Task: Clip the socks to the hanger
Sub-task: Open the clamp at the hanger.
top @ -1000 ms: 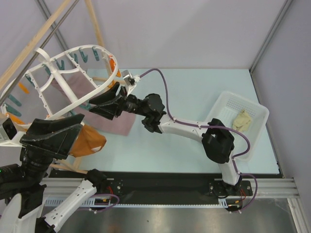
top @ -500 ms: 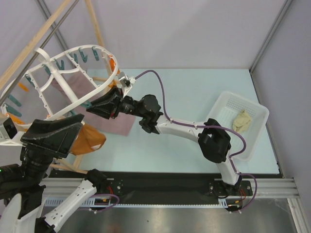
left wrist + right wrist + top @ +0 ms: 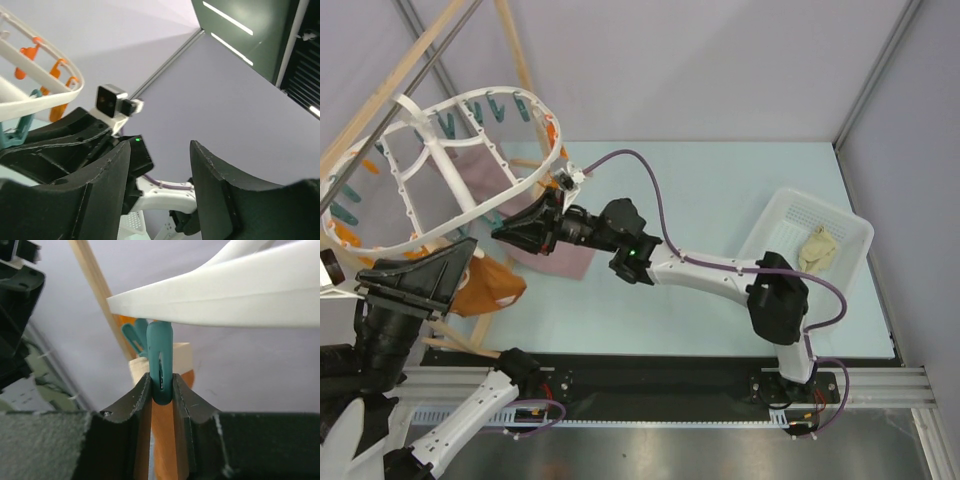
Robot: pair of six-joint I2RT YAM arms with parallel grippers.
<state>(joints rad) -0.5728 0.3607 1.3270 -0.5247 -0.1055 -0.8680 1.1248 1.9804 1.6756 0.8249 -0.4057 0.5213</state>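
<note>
While the right gripper [image 3: 161, 384] is clamping a teal plastic clothes-peg [image 3: 160, 355] that is hanging from the rim of the large white oval plastic laundry hanger [image 3: 225, 295], an orange-brown sock is hanging right beside it. The peg's long axis is running straight down from the rim, in line with the finger gap.

The left gripper [image 3: 160, 165] is hovering near the right one, below the hanger, with its jaws apart and nothing between them.

The pale cream-yellow fabric socks [image 3: 818, 247] are lying crumpled in the white perforated basket [image 3: 798, 215] at the table's far right, well apart from both grippers. From overhead I can't tell if that is one sock or a bundled pair.

The right arm's base is sitting nearer the basket, but its gripper is busy. The left gripper is free but farthest away. My read is that the next move is hinging on carrying a sock leftward and up to that peg.
</note>
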